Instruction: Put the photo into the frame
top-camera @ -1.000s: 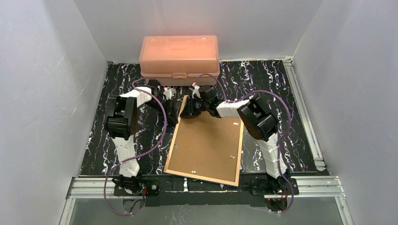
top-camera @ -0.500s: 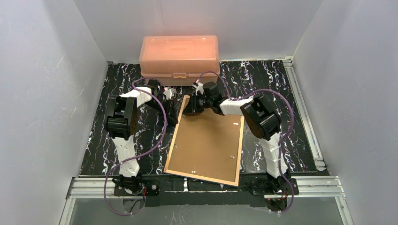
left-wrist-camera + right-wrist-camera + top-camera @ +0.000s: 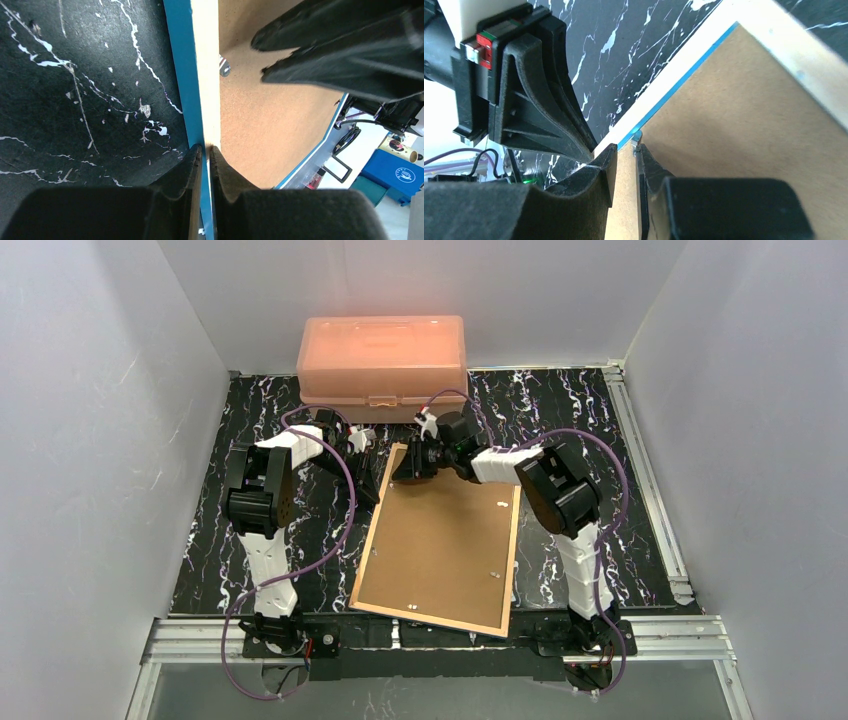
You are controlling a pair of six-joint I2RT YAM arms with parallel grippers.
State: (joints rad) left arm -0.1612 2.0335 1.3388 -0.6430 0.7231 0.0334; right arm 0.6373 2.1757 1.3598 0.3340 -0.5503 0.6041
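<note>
The frame lies back-up on the table, its brown backing showing. Its blue front and tan edge show in the left wrist view. My left gripper is shut on the frame's left edge near the far corner. My right gripper is at the far left corner. Its jaws are slightly open just above the backing, and a small metal tab is at the fingertips. The photo is not in view.
A salmon-pink plastic box stands against the back wall, just beyond both grippers. The black marbled table is walled in grey on the left, back and right. The frame's near edge overhangs the metal rail in front.
My right gripper has drawn back a little toward the far right. The left gripper and the frame have stayed put.
</note>
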